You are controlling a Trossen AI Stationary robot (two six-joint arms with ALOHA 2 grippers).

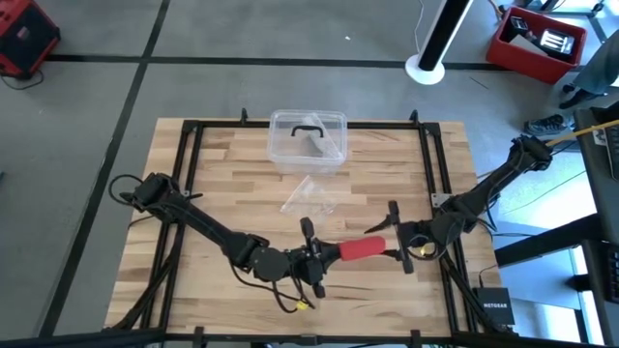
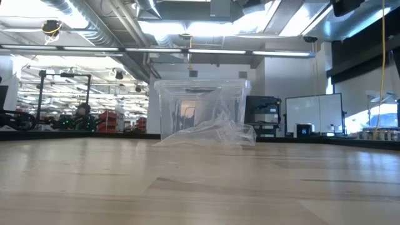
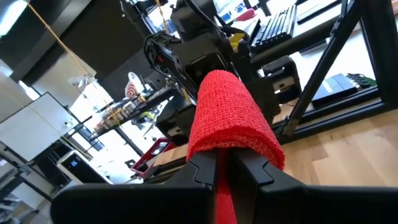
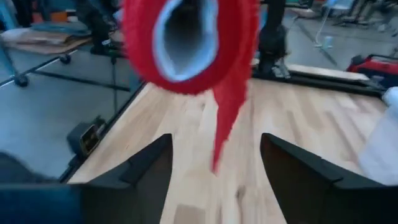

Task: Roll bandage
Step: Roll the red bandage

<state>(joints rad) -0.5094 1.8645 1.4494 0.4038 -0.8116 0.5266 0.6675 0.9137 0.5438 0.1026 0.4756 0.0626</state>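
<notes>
Wooden table, butcher-block top, ringed by a black frame; taken here as the landmark.

Clear plastic box with a black handle stands at the table's far edge, near the middle. In the low view it shows upright beyond the bare boards.

Crumpled clear plastic bag lies on the table just in front of the box, toward the centre; the low view shows it resting against the box front.

Left arm reaches in from the table's left side to the near middle. Left gripper is there, fingers pinched tight together on a flat red strip of the bandage that runs between them.

Right arm comes in from the table's right side. Right gripper sits at the near middle, just right of the left one. Its fingers stand wide apart and touch nothing; the roll hangs ahead of them.

Bandage: red roll, above the table's near middle, bridging the gap between the two grippers. Woven surface visible. End-on, the roll shows a hollow pale core with a loose red tail hanging down.
</notes>
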